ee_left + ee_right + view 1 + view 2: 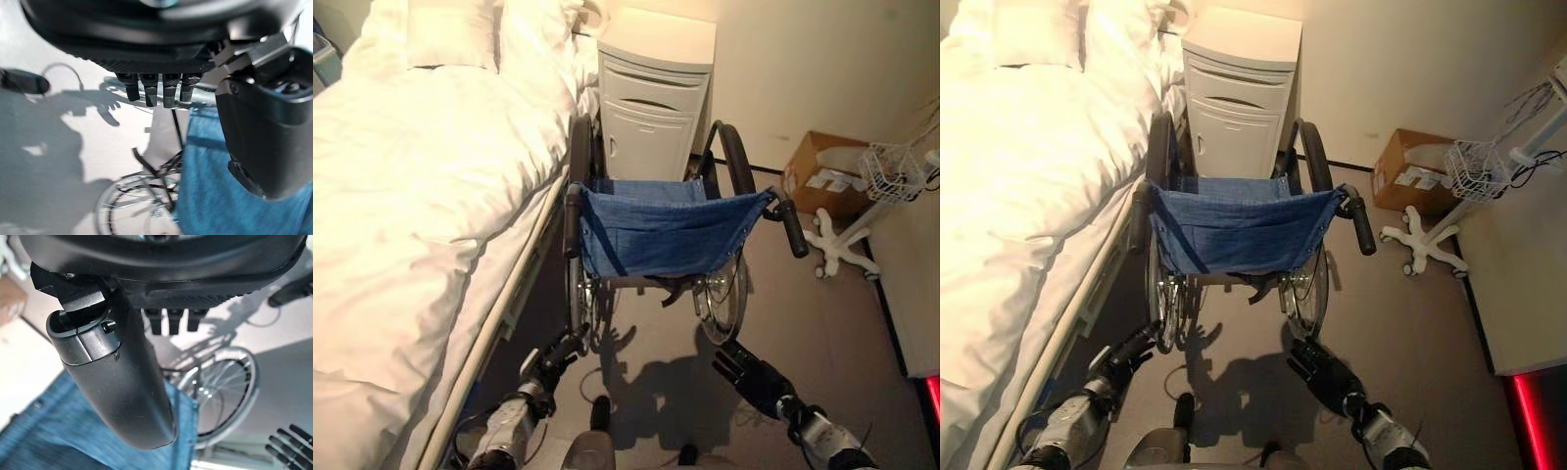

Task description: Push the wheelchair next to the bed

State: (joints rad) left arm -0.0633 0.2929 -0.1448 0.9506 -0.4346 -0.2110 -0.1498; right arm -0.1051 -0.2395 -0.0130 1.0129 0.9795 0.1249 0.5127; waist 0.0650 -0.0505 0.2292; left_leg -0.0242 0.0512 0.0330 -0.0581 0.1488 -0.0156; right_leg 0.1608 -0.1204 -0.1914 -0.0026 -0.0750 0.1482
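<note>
You can't see the wheelchair's (671, 233) front wheels; its blue back sling hides them, ahead of both hands. The bed (421, 196) beside the left hand (551, 364) runs off the picture's edge.

Hospital-style patient room, white-sheeted bed (421, 196) with side rail, bedside cabinet (651, 98), wheelchair (666, 230), wheeled stand with wire basket (891, 171)

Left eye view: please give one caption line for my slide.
Wheelchair parked beside the bed, both hands open and off its handles.
</note>
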